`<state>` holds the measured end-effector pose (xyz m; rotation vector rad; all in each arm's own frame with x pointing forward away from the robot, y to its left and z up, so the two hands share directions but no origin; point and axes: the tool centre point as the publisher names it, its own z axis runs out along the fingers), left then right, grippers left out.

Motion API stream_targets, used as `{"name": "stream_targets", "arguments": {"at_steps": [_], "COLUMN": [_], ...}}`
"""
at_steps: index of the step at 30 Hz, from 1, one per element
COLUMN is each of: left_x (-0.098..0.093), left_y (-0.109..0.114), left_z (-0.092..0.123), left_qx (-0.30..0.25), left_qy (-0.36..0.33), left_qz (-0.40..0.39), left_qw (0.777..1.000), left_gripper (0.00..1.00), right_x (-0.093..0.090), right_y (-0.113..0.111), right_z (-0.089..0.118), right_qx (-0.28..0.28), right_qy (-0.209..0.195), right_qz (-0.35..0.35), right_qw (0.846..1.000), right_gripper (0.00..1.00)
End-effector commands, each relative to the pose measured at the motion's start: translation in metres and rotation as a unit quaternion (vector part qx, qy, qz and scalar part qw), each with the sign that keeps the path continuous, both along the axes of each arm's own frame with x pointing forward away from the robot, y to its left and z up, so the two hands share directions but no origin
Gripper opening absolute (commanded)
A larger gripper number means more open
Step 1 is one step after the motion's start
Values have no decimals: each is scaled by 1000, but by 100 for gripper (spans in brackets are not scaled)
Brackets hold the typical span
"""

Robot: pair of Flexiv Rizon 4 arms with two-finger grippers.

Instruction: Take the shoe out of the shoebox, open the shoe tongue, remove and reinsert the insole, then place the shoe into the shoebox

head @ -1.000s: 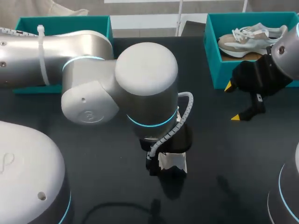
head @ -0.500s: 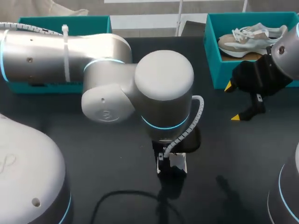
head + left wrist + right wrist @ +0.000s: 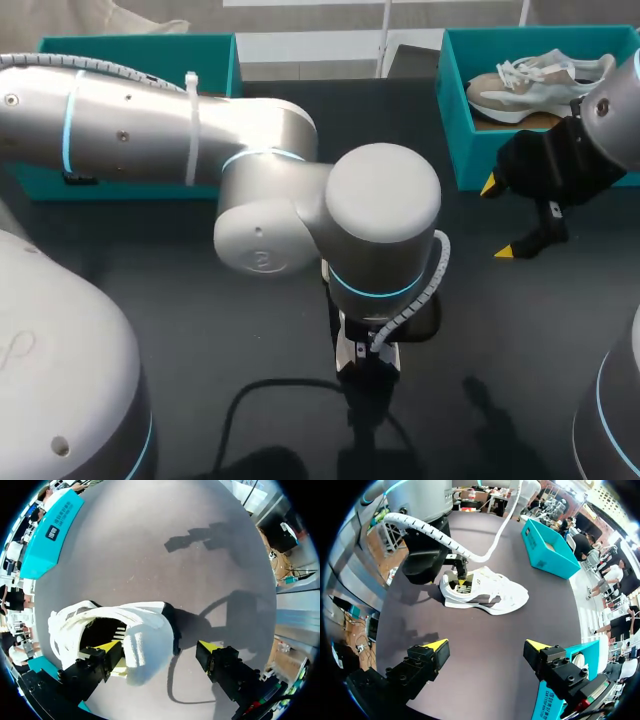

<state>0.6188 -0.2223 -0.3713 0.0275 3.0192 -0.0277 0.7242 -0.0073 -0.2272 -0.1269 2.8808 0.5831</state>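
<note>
1. Black counter [image 3: 520, 330] carries a teal cardboard shoebox [image 3: 455, 110] at its far right, with a beige sneaker [image 3: 530, 85] inside.
2. White lace-up sneaker [image 3: 487, 592] lies mid-counter. From above the left arm hides most of it; the right wrist view shows it whole.
3. Left hand [image 3: 160, 647] is spread, one finger in the shoe's opening, the other clear of the heel.
4. Right hand [image 3: 487, 645] is spread over bare counter.

The left arm [image 3: 250, 190] lies across the middle of the bench [image 3: 540, 330], roofing the white shoe [image 3: 485, 592]; the left hand [image 3: 157, 647] straddles its heel. Bare bench runs from the shoe to the right hand [image 3: 487, 644], fingers spread. The shoebox [image 3: 455, 130] walls the far right corner.
</note>
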Motion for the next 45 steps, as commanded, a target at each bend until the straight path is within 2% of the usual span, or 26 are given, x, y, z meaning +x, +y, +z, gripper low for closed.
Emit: {"name": "stream_targets", "arguments": {"at_steps": [1, 6, 11, 12, 13, 16, 19, 24, 29, 32, 40, 45], "left_x": [-2, -3, -4, -4, -5, -6, -9, -15, -17, -19, -13, -8], "left_y": [-9, -11, -7, -7, -6, -7, -5, 2, 12, 21, 42, 56], "left_z": [-17, -27, -31, -32, -33, -36, -35, -32, -11, 18, 114, 164], "left_qx": [-1, 3, 3, 5, 7, 11, 9, 6, 4, 0, 7, -3], "left_qy": [2, 10, 21, 25, 31, 38, 45, 86, 135, 153, 133, 128], "left_qz": [-4, -7, -5, -7, -10, -14, -17, -26, -22, -28, -55, -74], "left_qw": [1000, 1000, 1000, 1000, 999, 999, 999, 996, 991, 988, 989, 989], "left_gripper": [100, 100, 80, 67, 63, 40, 1, 0, 0, 0, 0, 0], "right_x": [0, 0, 0, 0, 0, 0, 0, 0, 0, 0, 0, 0], "right_y": [1, 1, 1, 1, 1, 1, 1, 1, 1, 1, 1, 1], "right_z": [-1, -1, -1, -1, -1, -1, -1, -1, -1, -1, -1, -1], "right_qx": [-1, -1, -1, -1, -1, -1, -1, -1, -1, -1, -1, -1], "right_qy": [-1, -1, -1, -1, -1, -1, -1, -1, -1, -1, -1, -1], "right_qz": [-1, -1, -1, -1, -1, -1, -1, -1, -1, -1, -1, -1], "right_qw": [1000, 1000, 1000, 1000, 1000, 1000, 1000, 1000, 1000, 1000, 1000, 1000], "right_gripper": [100, 100, 100, 100, 100, 100, 100, 100, 100, 100, 100, 100]}}
